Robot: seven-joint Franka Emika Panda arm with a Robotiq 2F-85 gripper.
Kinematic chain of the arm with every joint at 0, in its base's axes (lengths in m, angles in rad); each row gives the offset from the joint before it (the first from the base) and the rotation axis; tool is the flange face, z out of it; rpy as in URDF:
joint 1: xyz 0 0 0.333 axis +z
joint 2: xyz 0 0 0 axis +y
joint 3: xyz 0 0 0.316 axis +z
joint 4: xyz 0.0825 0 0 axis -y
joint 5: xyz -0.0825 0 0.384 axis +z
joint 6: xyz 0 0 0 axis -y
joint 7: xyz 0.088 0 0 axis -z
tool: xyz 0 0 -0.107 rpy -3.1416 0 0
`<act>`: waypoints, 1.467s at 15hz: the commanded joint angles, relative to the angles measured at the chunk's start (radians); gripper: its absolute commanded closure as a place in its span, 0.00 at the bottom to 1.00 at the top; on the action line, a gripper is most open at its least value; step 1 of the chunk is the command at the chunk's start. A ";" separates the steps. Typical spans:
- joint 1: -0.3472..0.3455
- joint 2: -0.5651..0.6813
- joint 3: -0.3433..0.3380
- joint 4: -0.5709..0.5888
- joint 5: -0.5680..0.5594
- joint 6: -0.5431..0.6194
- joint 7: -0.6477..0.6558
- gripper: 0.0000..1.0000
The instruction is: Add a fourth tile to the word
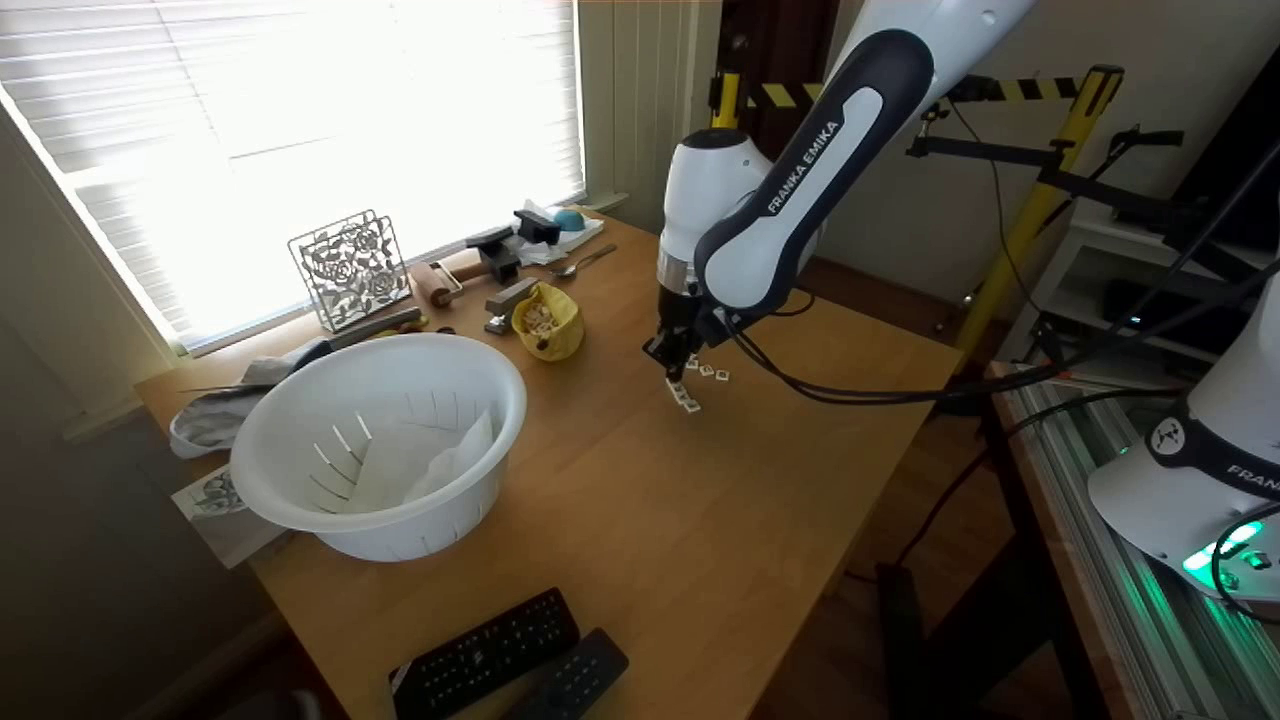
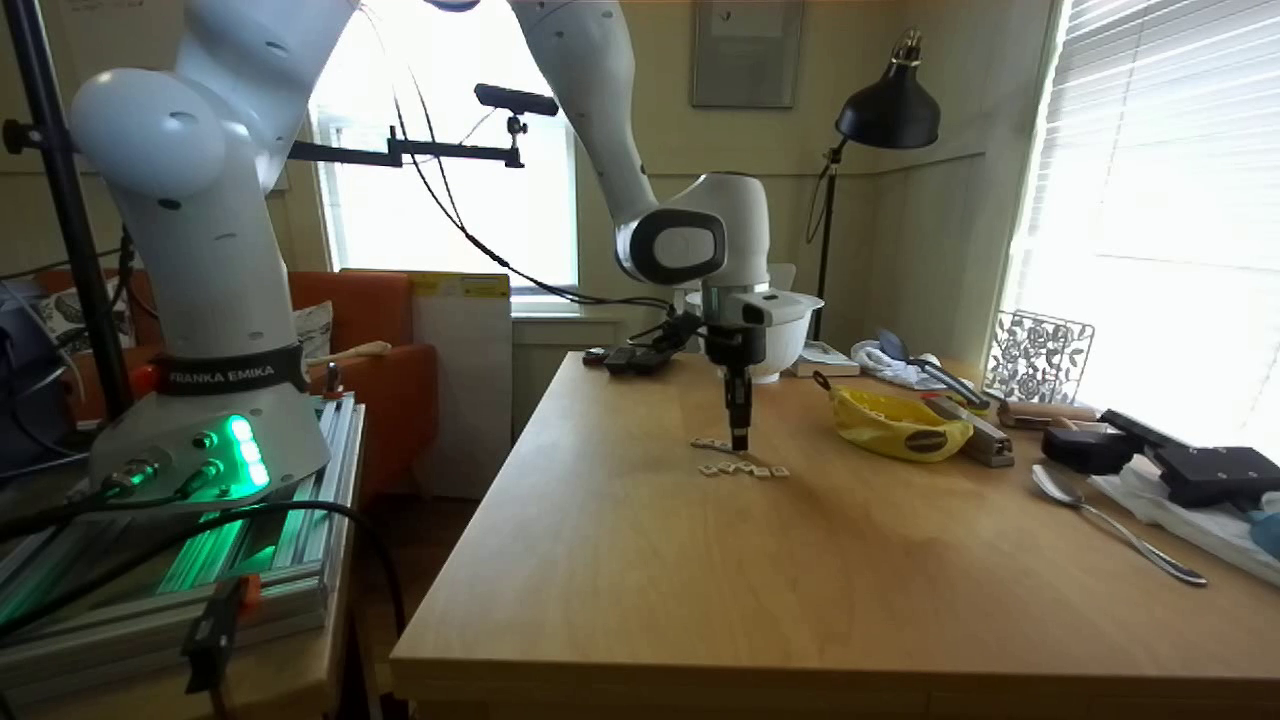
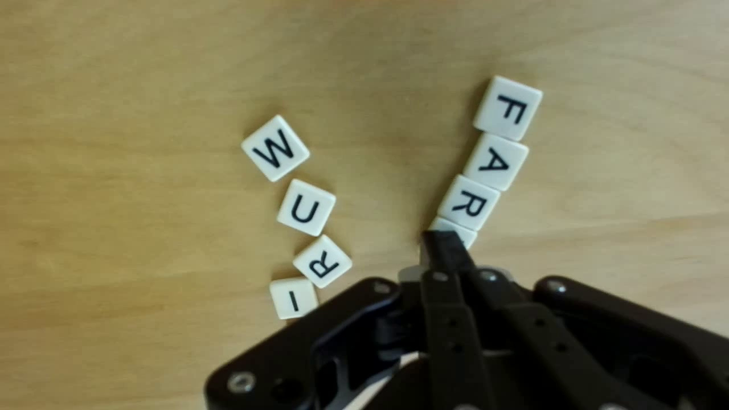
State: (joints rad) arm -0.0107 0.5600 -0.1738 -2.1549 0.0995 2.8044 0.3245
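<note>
- Wrist view, left: avoid bumping spare tiles point(image 3: 306, 207).
- Middle: with gripper point(image 3: 447, 242) closed, jaws seemingly empty, nudge gently.
- Just right: square fourth tile point(image 3: 463, 234), partly hidden, against R end of word point(image 3: 495, 162) reading FAR, without skewing it.

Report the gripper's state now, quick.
Gripper: closed; in the wrist view it hides part of the fourth tile, so whether it grips that cannot be told.
</note>
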 commanded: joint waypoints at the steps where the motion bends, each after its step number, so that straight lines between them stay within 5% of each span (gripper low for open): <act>1: 0.003 -0.010 -0.002 -0.013 0.013 -0.006 0.013 1.00; 16: 0.006 -0.085 -0.070 -0.014 -0.004 -0.028 0.039 1.00; 22: -0.046 -0.175 -0.001 -0.043 0.009 -0.077 -0.076 1.00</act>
State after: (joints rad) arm -0.0162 0.4623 -0.2280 -2.1566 0.0994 2.7780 0.3300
